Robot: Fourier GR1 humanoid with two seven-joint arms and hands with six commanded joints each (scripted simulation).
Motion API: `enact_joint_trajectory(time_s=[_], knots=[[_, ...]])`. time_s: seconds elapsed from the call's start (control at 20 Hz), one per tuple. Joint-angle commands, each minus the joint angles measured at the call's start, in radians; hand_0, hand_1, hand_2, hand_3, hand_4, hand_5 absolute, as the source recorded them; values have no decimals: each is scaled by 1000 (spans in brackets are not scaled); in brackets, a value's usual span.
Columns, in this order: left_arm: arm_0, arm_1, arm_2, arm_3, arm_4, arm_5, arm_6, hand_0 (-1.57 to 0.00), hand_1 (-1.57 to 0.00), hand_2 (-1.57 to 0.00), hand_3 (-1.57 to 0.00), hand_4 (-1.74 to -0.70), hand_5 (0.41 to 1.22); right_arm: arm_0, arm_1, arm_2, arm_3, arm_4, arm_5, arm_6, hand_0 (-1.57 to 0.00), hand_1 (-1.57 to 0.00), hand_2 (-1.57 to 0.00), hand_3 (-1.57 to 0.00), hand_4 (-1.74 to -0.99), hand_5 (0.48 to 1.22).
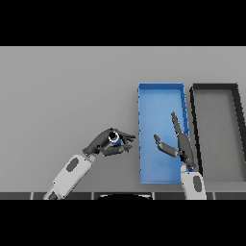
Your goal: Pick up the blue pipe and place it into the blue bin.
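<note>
Hands of the robot worked over a grey table point(62, 96). Its left hand point(103, 143) had fingers and thumb curled round the blue pipe point(114, 138), which was seen end-on, held above the table just left of the blue bin point(161, 93). Its right hand point(181, 144) hung over the bin's right half with fingers straight and spread, thumb pointing left, holding nothing. To the right, just beside the blue bin, stood 1 black bin point(215, 87) with a grey floor.
</note>
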Motion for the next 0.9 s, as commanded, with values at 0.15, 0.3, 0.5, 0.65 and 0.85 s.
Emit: enact_joint_trajectory(time_s=[0.15,0.3,0.5,0.65,0.85], knots=[[-22,6,-12,-65,-6,16,86,-1559,-1561,-1561,-1490,-1737,1217,8,-3,0,-10,-7,7,-13,1,1,1,1,-1141,603],[-20,3,-23,-72,-18,18,111,-1565,-1566,-1566,-1496,-1739,1219,14,-3,-3,-12,-2,-1,-6,1,1,1,1,-1128,605],[-29,6,-20,-58,-23,13,137,-1568,-1569,-1569,-1495,-1740,1219,13,3,-6,-1,-4,-6,2,1,1,1,1,-1178,605],[-21,4,-27,-56,-35,12,123,-1570,-1570,-1570,-1495,-1741,1220,13,-3,-16,-17,-43,19,-37,1,1,1,1,-1186,615],[-31,6,-23,-64,-32,8,136,-1570,-1571,-1571,-1496,-1741,1220,-36,-64,-31,-108,-287,217,-11,1,1,1,1,-1231,572]])
